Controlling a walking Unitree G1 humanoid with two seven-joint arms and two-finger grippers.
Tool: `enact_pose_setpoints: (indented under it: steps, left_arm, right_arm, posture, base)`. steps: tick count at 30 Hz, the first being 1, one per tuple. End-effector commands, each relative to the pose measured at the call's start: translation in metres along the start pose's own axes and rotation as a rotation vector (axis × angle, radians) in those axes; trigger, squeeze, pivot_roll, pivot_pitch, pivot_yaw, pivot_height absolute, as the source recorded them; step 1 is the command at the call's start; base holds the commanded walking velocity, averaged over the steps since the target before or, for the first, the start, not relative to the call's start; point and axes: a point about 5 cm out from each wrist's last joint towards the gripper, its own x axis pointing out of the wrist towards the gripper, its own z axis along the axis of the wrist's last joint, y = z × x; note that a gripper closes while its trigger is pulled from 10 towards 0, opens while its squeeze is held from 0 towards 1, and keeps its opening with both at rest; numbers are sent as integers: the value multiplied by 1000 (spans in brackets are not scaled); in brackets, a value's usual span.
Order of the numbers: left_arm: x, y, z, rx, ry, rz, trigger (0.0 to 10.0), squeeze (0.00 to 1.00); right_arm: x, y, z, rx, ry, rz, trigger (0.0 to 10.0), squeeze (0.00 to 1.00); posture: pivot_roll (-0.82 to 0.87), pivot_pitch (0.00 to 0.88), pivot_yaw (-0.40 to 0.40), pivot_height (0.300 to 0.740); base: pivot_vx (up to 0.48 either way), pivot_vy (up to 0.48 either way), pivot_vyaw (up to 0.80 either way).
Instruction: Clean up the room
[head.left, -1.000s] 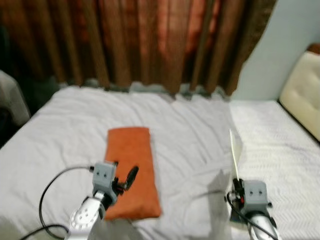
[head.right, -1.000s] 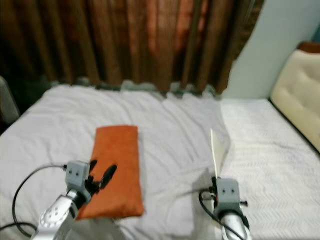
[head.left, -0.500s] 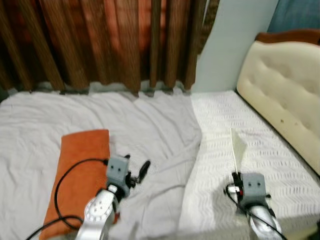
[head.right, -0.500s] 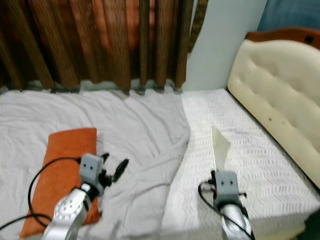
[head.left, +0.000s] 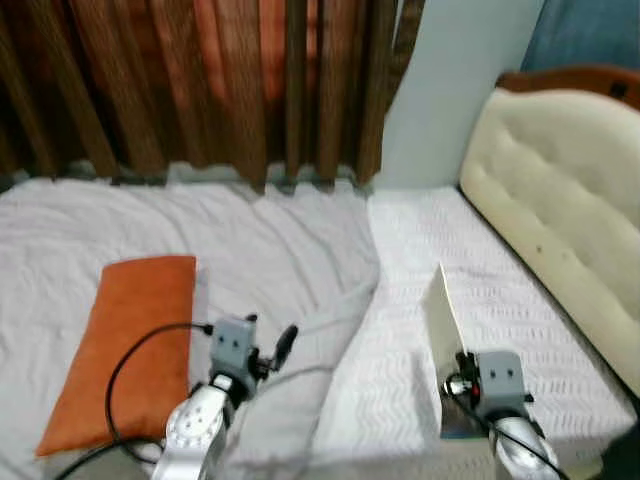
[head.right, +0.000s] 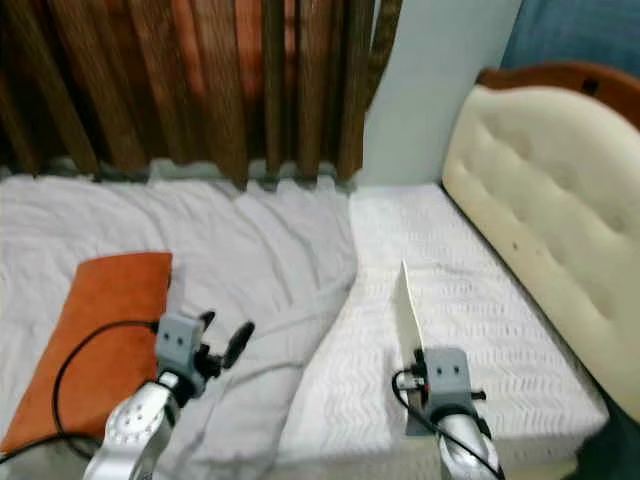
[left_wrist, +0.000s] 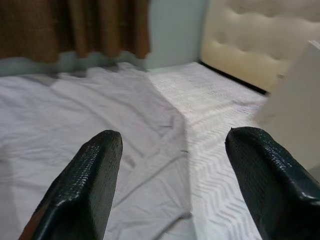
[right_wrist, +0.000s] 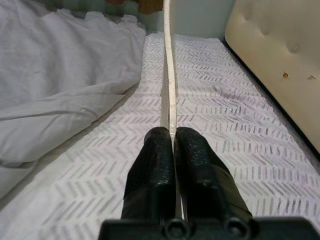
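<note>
At the lower right of the head view, the right claw (head.left: 455, 352) was pinched tight on a thin white card (head.left: 441, 310), its edge standing upright between the two black fingers (right_wrist: 155, 165) and rising toward the curtained wall. Left of it, low in the frame, the left claw (head.left: 272, 350) hung with its fingers spread wide and nothing between them, above the rumpled grey sheet (head.left: 280, 260).

Beyond the claws, the orange pillow (head.left: 125, 345) lay at the left of the frame on the sheet, well apart from the card. The white patterned cover (head.left: 470, 270) ran under the right claw up to the headboard, and brown curtains (head.left: 200, 80) hung across the top.

Against a second before, the whole view had swung toward the head of the bed: the headboard, then only a sliver at the right edge, now filled the right side, and the pillow had slid from centre to the left. That read as the robot turning, not the things moving. The card stayed gripped throughout, so I judged it was being carried off to be put away.
</note>
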Motion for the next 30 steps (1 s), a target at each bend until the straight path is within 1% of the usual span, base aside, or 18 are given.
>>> enact_pose_setpoints:
  steps: [1,3,12,23,26,27,28,29,30]
  left_arm:
    - [5,-7,2,-6,-7,-16,10000,0]
    - [5,-2,1,-2,-1,2,10000,0]
    - [5,3,1,15,3,1,10000,0]
    - [6,2,0,18,3,-5,10000,0]
    - [5,3,0,20,3,-5,10000,0]
    - [5,5,0,8,-3,3,10000,0]
    - [5,9,0,20,5,3,10000,0]
    - [5,10,0,26,7,2,10000,0]
    - [5,10,0,26,7,2,10000,0]
  right_arm:
    - [3,-6,7,2,-31,-13,0,0]
    - [4,-5,8,13,-30,-10,0,0]
    - [7,-4,9,18,-36,-4,0,0]
    - [9,-2,10,20,-39,21,0,0]
    - [12,2,12,47,-45,39,0,0]
    - [15,7,16,87,-50,66,0,0]
    - [27,29,32,220,-76,168,0,0]
    - [34,40,42,289,-83,223,0,0]
    - [34,40,42,289,-83,223,0,0]
  posture:
    - [-14,0,-64,740]
    - [-13,0,-63,740]
    - [-9,0,-63,740]
    - [-2,0,-70,740]
    - [1,0,-71,740]
    - [2,0,-66,740]
    - [10,0,-59,740]
    - [14,0,-56,740]
    - [14,0,-56,740]
  base:
    - [292,-375,0]
    - [315,-360,0]
    - [319,-356,0]
    - [320,-354,0]
    - [319,-352,0]
    - [319,-356,0]
    - [0,0,0]
    - [0,0,0]
    - [0,0,0]
